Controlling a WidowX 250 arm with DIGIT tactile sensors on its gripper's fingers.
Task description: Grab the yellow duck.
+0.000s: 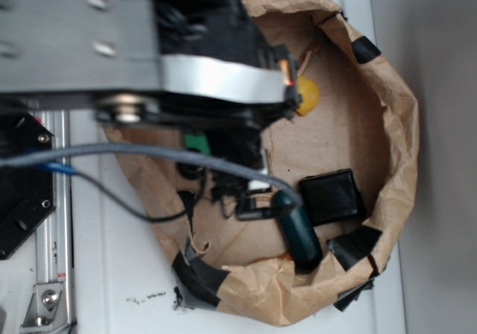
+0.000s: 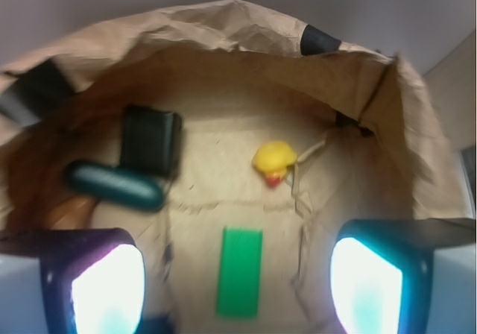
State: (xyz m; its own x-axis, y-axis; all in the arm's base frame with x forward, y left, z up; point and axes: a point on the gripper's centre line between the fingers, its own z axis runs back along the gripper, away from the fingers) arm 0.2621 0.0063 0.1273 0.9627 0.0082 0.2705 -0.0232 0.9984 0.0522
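The small yellow duck (image 2: 273, 160) with a red-orange beak sits on the brown paper floor of the bag, ahead of my gripper and a little right of centre. In the exterior view the duck (image 1: 307, 95) peeks out beside the arm. My gripper (image 2: 237, 289) is open and empty, its two glowing pads (image 2: 108, 289) wide apart at the bottom of the wrist view. A green block (image 2: 239, 271) lies between the pads, nearer than the duck. In the exterior view the gripper itself is hidden under the arm.
A brown paper bag wall (image 2: 223, 28) rings the workspace, taped with black patches (image 1: 365, 49). A black box (image 2: 150, 140) and a dark teal cylinder (image 2: 115, 185) lie to the left. An orange-brown object (image 2: 71, 213) sits at the far left. A grey cable (image 1: 149, 153) crosses the exterior view.
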